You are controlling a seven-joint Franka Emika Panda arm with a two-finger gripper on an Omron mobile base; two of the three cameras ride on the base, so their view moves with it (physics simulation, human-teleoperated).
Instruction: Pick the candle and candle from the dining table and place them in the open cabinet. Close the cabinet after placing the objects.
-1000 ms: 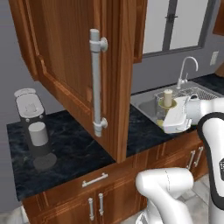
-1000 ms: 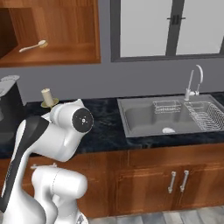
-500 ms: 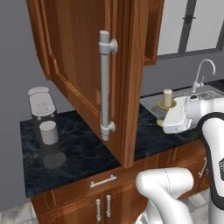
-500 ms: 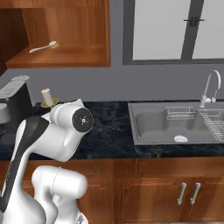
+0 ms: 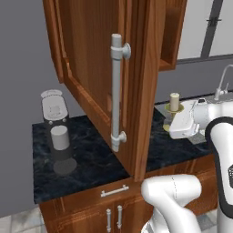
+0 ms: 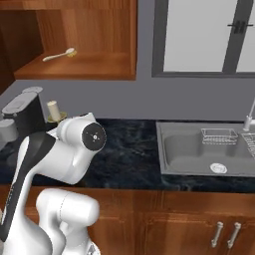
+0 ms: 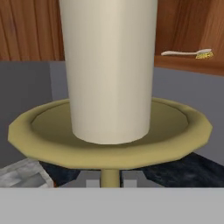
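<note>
A black, white-veined marble counter (image 5: 91, 159) runs across the lower half of the left base frame, over reddish-brown base cabinets. At its left a grey coffee machine (image 5: 57, 132) stands on it. In the right base frame, a grey steel sink (image 6: 199, 154) is sunk into it at the right. At upper left, the wooden cabinet shelf (image 6: 94, 67) carries a pale brush (image 6: 59, 55).
</note>
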